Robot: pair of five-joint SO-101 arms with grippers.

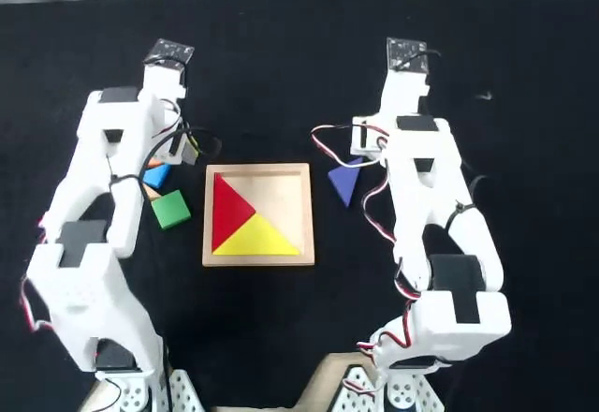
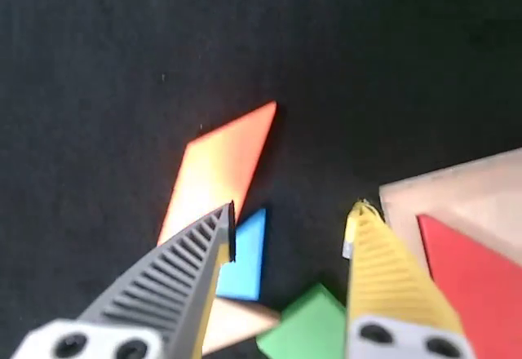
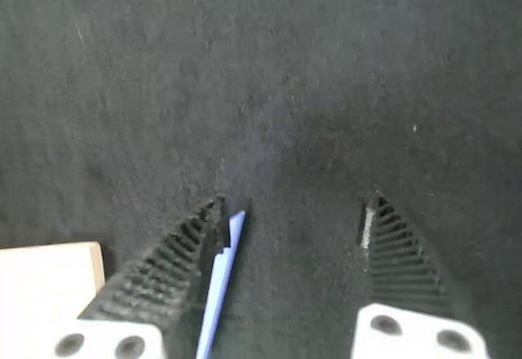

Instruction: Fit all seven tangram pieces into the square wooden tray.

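Left tool (image 2: pixel 294 210), spread wide, hangs above the blue piece (image 2: pixel 247 249), which lies just inside its grey finger; the green square (image 2: pixel 306 326) sits between both fingers.

Bare wood across the far and right part of the tray (image 1: pixel 258 168), open from above. Near and left part taken by a red triangle (image 1: pixel 229 208) and a yellow triangle (image 1: pixel 258 238). Open black cloth (image 1: pixel 281 75) beyond the tray, and in the strip between its right rim and the blue triangle (image 1: pixel 343 183). Crowded left of the tray: green square (image 1: pixel 170 210), light-blue piece (image 1: pixel 156 176), orange piece (image 2: pixel 220 167) and tan piece (image 2: pixel 236 322) close together under the left arm (image 1: pixel 103 197). Right arm (image 1: pixel 426 187) just beside the blue triangle, over its outer side.
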